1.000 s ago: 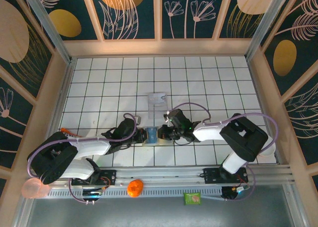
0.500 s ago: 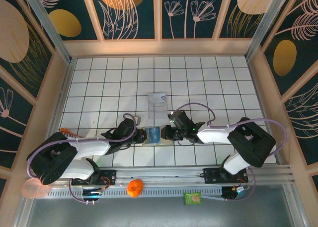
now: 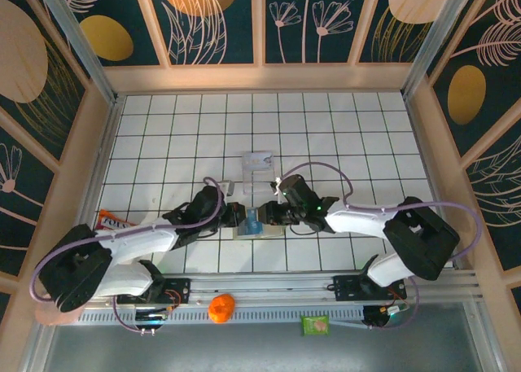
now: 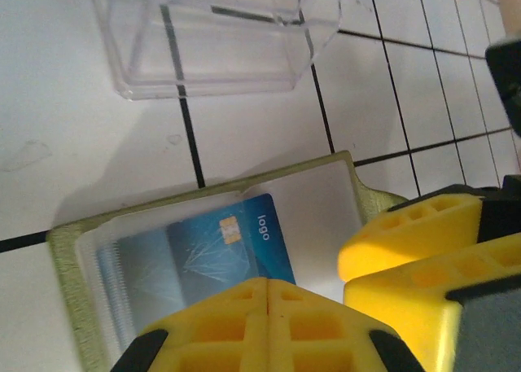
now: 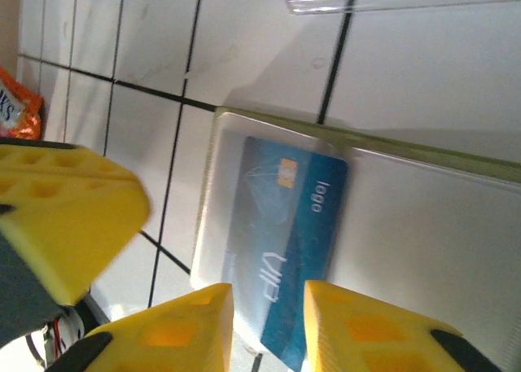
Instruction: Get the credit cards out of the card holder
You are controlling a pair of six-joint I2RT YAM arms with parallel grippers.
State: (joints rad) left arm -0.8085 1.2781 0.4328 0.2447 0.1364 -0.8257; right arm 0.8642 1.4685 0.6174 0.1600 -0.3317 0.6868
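Card removal, the stage of drawing out the blue card.

Nearest the arm bases, the left hand [image 4: 267, 303] has its fingertips pressed together with no gap. They are above the near edge of the open holder [image 4: 373, 199]. It is raised above the holder, not pinning it down.

Facing it from the other side, the right hand [image 5: 264, 300] is partly open. Its two fingers stand either side of the end of the blue card [image 5: 285, 234], which lies in the gap. No grip on it is visible.

The holder lies flat on the tiled surface [image 3: 163, 128] between the two hands, inner panels up. The blue card rests on one panel, its far part tucked under a frosted pocket, its chip and "logo" end exposed.

Beyond the holder, just apart from it, stands a clear box [image 4: 212, 38]. In the top view something pale lies in it, too small to identify.

Judgement: the holder is open, but the blue card is not yet free. The next move calls for the right fingers to close on the card's edge alone, without catching the pocket film. The pull should then run flat along the pocket's opening while the left hand holds the holder in place.
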